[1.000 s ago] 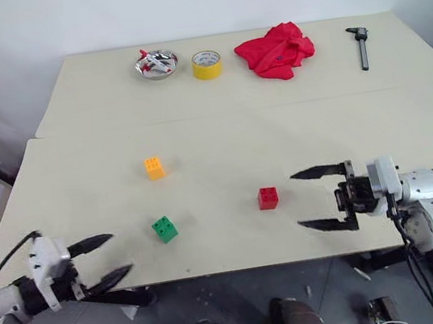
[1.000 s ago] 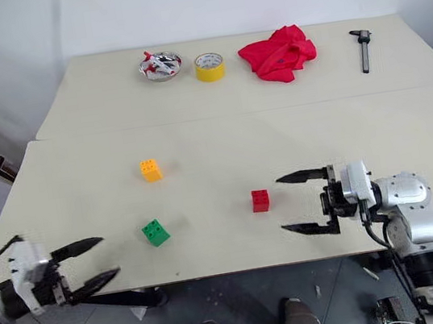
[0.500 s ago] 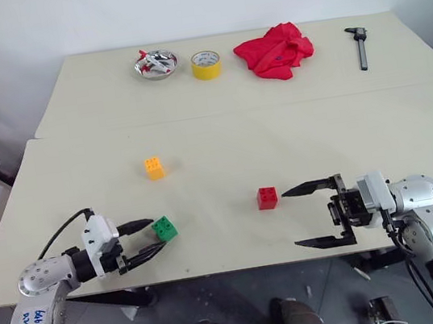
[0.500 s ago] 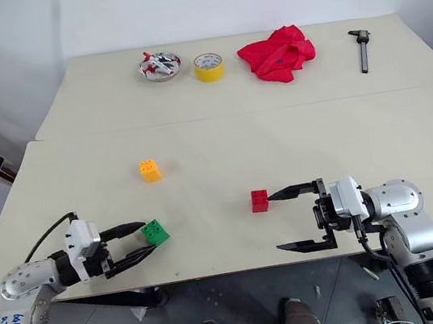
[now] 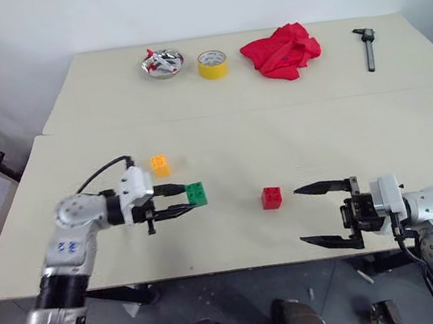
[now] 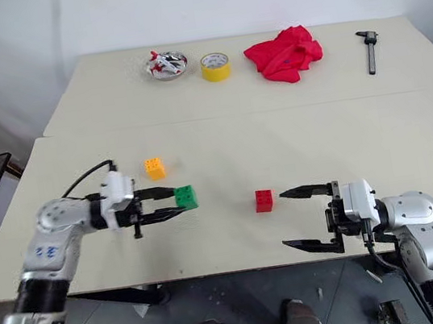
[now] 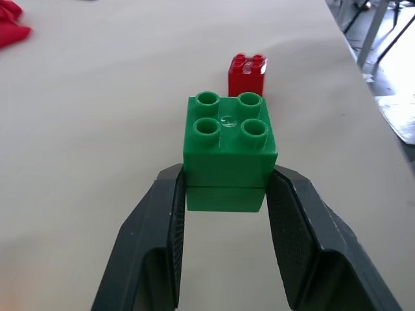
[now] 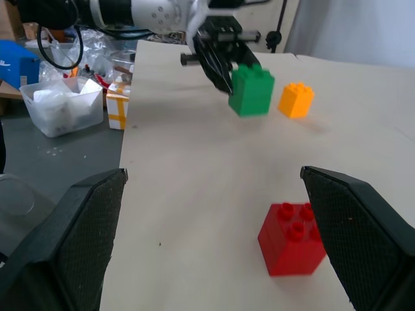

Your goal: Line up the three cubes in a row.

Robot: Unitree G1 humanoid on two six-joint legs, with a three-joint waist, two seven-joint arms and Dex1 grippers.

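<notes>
The green cube (image 5: 196,193) sits pinched in the left claw (image 5: 180,199), lifted just off the desk (image 5: 222,145) — its studs face up. The orange-yellow cube (image 5: 160,165) rests on the desk at about 10 o'clock from it, near; the red cube (image 5: 271,197) lies at about 4 o'clock, apart. The right claw (image 5: 314,214) hovers at 4 o'clock from the red cube, spread wide and empty. Far back at 12 o'clock stands a small metal bowl (image 5: 161,63) with red-and-white bits inside — too small to make out — beside a yellow tape roll (image 5: 212,64) and a red cloth (image 5: 281,51).

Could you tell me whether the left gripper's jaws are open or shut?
Shut on the green cube: the left gripper has one jaw pressed against each side.
</notes>
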